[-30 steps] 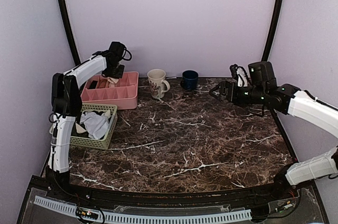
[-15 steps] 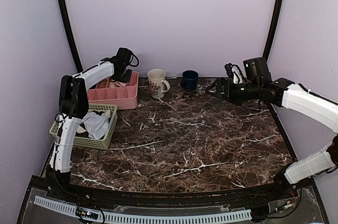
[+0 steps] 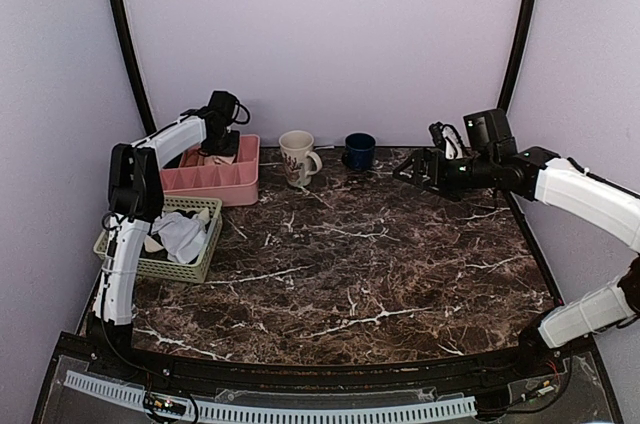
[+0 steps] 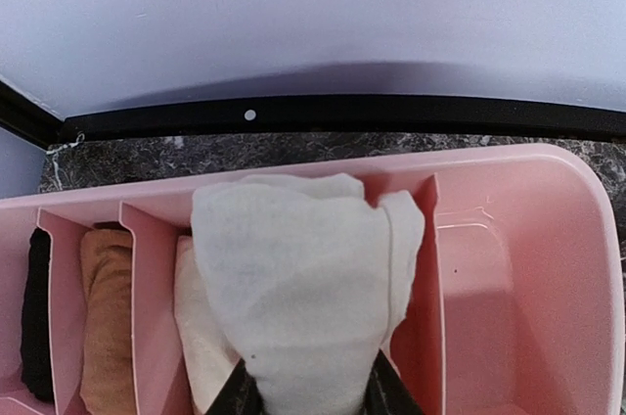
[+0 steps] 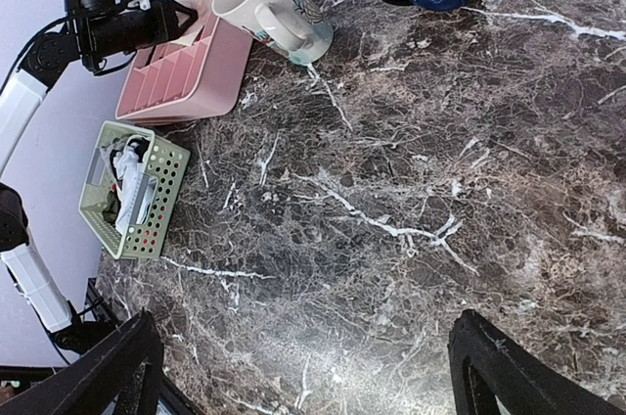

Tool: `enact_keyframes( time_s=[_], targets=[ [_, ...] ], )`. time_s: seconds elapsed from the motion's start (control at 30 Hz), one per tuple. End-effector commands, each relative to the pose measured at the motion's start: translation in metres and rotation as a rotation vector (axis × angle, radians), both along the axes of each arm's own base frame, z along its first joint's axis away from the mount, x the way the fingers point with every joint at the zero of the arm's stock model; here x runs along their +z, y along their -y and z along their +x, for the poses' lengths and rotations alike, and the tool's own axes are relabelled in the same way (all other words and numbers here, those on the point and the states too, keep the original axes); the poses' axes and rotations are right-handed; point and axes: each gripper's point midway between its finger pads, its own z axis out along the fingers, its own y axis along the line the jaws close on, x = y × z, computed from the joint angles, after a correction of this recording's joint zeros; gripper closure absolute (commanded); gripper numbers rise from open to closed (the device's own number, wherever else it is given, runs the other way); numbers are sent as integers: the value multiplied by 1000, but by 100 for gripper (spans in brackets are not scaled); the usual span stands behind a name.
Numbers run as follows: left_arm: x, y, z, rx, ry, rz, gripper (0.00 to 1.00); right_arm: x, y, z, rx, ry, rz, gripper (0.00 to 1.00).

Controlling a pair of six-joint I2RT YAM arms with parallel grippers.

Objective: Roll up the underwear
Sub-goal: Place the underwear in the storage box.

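The worktop (image 3: 350, 274) is dark marble with white veins. Near its left edge stands a green basket (image 3: 175, 270). Inside it lies a crumpled white cloth (image 3: 183, 232) with some darker pieces under it, which I cannot tell apart.

Behind the basket, at the far left corner, stands a pink tray (image 3: 215, 184) divided into narrow compartments. In the left wrist view, the compartment at the left end holds a black item (image 4: 37, 317). The next one holds a brown roll (image 4: 106, 317), and the third holds a cream roll (image 4: 201, 337). The wide compartment at the right end has nothing in it.

The left gripper (image 4: 311, 397) is over the tray, and its dark fingers (image 4: 238, 397) are clenched on the underwear (image 4: 293, 288). The underwear is a pale cream bundle. It hangs over the tray just right of the cream roll and hides the dividers there. I cannot tell if its far end is already inside a compartment.

At the far edge, right of the tray, stands a cream mug (image 3: 297, 157) with a pattern, and then a blue mug (image 3: 359, 150). They are apart from each other.

The right gripper (image 3: 408, 172) hangs above the far right part of the worktop. Its fingers are spread wide and hold nothing.
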Motion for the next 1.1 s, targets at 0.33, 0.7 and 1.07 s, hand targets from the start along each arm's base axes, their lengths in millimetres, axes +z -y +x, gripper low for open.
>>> enact_keyframes(
  time_s=[0.33, 0.7, 1.07],
  targets=[
    [-71, 3, -37, -31, -261, -52, 100, 9, -3, 7, 26, 4, 29, 1],
    [-55, 18, -84, -96, -427, -146, 100, 11, 0, 6, 14, 5, 38, 0],
    [-65, 12, -97, -88, -503, -202, 71, 12, -4, 8, 23, -2, 47, 0]
  ],
)
